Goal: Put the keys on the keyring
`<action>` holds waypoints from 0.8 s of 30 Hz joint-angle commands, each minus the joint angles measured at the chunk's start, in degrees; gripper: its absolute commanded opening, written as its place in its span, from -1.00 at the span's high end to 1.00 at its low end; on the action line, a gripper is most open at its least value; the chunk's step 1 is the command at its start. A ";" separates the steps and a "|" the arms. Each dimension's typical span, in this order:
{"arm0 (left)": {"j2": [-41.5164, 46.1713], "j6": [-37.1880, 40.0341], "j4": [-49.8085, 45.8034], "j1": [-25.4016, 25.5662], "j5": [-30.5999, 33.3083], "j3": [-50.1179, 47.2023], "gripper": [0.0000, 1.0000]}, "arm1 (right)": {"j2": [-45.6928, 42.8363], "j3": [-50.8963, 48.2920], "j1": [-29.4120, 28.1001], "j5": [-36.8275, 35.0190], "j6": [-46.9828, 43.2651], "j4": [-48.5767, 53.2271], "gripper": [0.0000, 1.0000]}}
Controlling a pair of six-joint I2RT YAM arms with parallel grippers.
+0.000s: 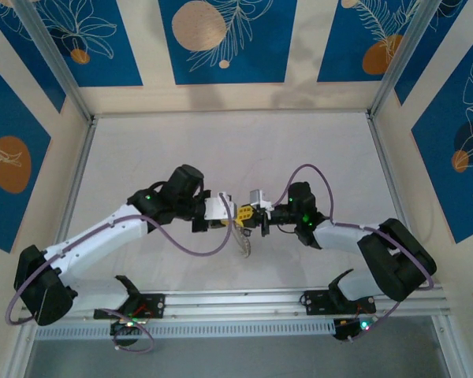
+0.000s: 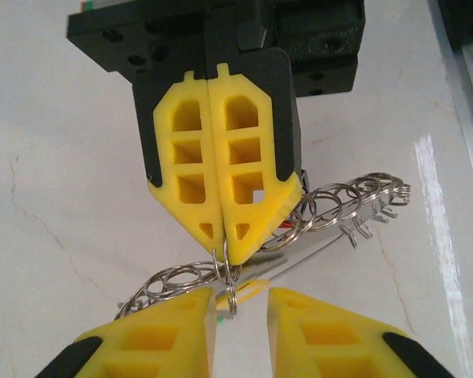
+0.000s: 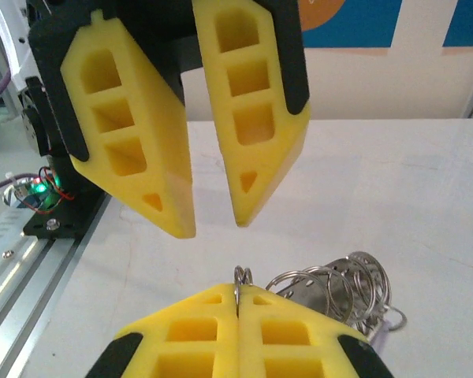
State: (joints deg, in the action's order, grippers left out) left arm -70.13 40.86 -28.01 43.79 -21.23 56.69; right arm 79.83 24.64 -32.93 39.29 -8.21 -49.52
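**Two claws meeting at the keyring above the middle of the tabletop**

Overhead view: the left arm reaches in from 8 o'clock and the right arm from 4 o'clock. The left claw [image 1: 232, 214] and right claw [image 1: 248, 214] face each other tip to tip over the pale tabletop [image 1: 221, 150]. The keyring [image 1: 243, 242] hangs from their meeting point toward 6 o'clock.

Left wrist view: the right claw [image 2: 222, 250] is clenched, its yellow fingers pressed flat together and grasping one wire loop of the keyring [image 2: 339, 201] at the very tips. From that pinch, linked grey rings trail toward 2 o'clock and toward 8 o'clock. The left claw [image 2: 240, 295] is released: its fingers stand apart, with a ring dangling in the gap and touching neither pad. A yellow sliver [image 2: 252, 287] shows just beneath the rings; whether it is a key's head cannot be told.

Right wrist view: the right claw [image 3: 238, 293] bites a loop that stands upright at 12 o'clock of its tips. The remaining rings of the keyring [image 3: 331, 287] bunch at 3 o'clock. The left claw [image 3: 213, 224] hovers above, parted and gripping nothing.
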 commanded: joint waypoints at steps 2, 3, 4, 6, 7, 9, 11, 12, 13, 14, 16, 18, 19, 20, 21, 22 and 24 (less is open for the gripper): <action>1.18 -3.29 6.88 -1.59 -5.78 -2.82 0.51 | 1.28 -1.04 0.32 1.71 5.87 -14.23 1.00; 1.08 -3.73 7.48 -1.69 -6.00 -3.18 0.51 | 1.53 -1.16 0.31 1.84 6.54 -15.74 1.00; 1.07 -4.13 8.11 -1.78 -6.45 -3.54 0.51 | 1.85 -1.09 0.31 1.88 6.92 -16.78 1.00; 1.29 -4.88 9.53 -1.95 -7.42 -4.41 0.49 | 2.23 -1.13 0.19 1.90 7.38 -18.02 1.00; 1.45 -5.53 10.67 -1.97 -7.50 -4.92 0.48 | 2.54 -1.14 0.14 1.98 7.48 -18.72 1.00; 1.76 -6.41 12.47 -2.04 -7.25 -5.87 0.47 | 2.87 -1.09 -0.03 2.27 7.68 -19.46 1.00; 1.92 -6.91 13.85 -2.16 -6.99 -6.56 0.46 | 2.96 -1.00 -0.20 2.20 7.58 -19.82 1.00; 1.93 -7.14 14.43 -2.15 -6.79 -6.87 0.47 | 3.03 -0.94 -0.30 2.23 7.51 -19.87 1.00; 1.93 -7.36 14.95 -2.19 -6.57 -7.09 0.48 | 3.05 -0.94 -0.45 2.33 7.51 -19.98 1.00; 1.98 -7.51 15.30 -2.26 -6.41 -7.27 0.50 | 3.05 -0.92 -0.47 2.57 7.47 -20.20 1.00; 1.86 -7.93 16.11 -2.32 -5.43 -7.76 0.52 | 3.19 -1.10 -0.60 2.81 7.43 -20.98 1.00; 1.99 -8.07 16.49 -2.57 -5.30 -8.21 0.58 | 3.14 -1.32 -0.73 2.81 7.26 -21.36 1.00; 2.23 -8.23 16.74 -2.65 -5.47 -8.47 0.66 | 3.14 -1.40 -0.73 2.75 7.33 -21.49 1.00; 2.39 -8.33 17.00 -2.79 -5.55 -8.60 0.73 | 3.16 -1.51 -0.81 2.73 7.27 -21.38 1.00; 2.52 -8.44 17.05 -2.91 -5.61 -8.70 0.83 | 3.14 -1.45 -0.82 2.65 7.08 -21.20 1.00; 2.83 -8.34 16.83 -3.05 -5.74 -8.70 0.92 | 3.14 -1.45 -0.97 2.55 6.77 -20.84 1.00; 3.22 -8.26 16.23 -3.18 -5.66 -8.49 1.00 | 3.05 -1.35 -1.16 2.23 5.79 -19.23 1.00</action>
State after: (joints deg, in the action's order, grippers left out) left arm -68.45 32.75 -12.80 41.50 -26.17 48.45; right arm 82.87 23.44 -33.17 40.71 -1.28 -66.65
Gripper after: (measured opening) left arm 0.045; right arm 0.055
